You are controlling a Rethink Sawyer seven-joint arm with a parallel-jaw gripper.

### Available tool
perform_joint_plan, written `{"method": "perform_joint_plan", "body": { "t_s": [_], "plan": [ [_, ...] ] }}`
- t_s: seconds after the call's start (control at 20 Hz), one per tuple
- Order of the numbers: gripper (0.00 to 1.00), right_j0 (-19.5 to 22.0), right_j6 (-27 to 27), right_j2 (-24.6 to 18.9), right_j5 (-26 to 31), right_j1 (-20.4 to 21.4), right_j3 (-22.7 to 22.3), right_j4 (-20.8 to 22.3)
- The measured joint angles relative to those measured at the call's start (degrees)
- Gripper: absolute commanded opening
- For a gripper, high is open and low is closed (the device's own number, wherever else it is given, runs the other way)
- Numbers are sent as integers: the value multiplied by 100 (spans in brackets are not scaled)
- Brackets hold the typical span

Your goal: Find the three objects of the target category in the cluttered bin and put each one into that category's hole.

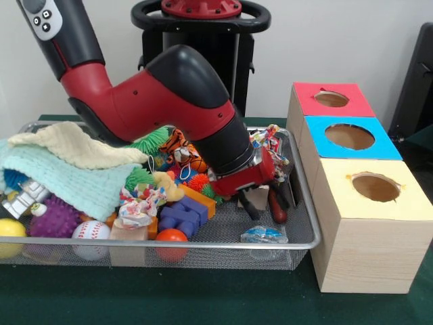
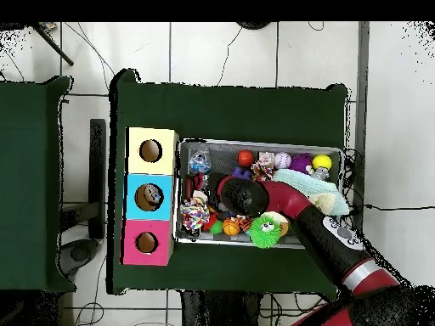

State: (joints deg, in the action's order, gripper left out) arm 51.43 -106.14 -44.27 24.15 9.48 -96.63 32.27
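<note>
While the arm (image 1: 183, 101) reaches low into the wire bin (image 1: 298, 203), jaws (image 1: 262, 201) hang spread, nothing pinched, just beside its box-side wall; toys (image 1: 162, 203) heaped opp. side.

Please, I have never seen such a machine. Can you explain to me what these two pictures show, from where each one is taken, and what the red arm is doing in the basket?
The red and black thing is a robot arm. At its end is the gripper, its "hand". One picture is taken from across the table, facing the robot; the other looks straight down from above.

On the green table stands a wire bin full of toys: a baseball, an orange ball, blue blocks, a purple spiky ball, a yellow ball and cloths.

Beside the bin are three wooden boxes with round holes, topped red, blue and yellow.

The gripper is low inside the bin, at the end nearest the boxes. It is open and not holding anything.
</note>
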Motion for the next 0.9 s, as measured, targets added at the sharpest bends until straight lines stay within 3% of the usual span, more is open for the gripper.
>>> {"method": "perform_joint_plan", "body": {
  "t_s": [0.45, 0.9],
  "plan": [
    [100, 56, 0, -106, -418, 77, -444, 152],
    [100, 17, -1, 10, -926, 146, -493, 87]
  ]
}}
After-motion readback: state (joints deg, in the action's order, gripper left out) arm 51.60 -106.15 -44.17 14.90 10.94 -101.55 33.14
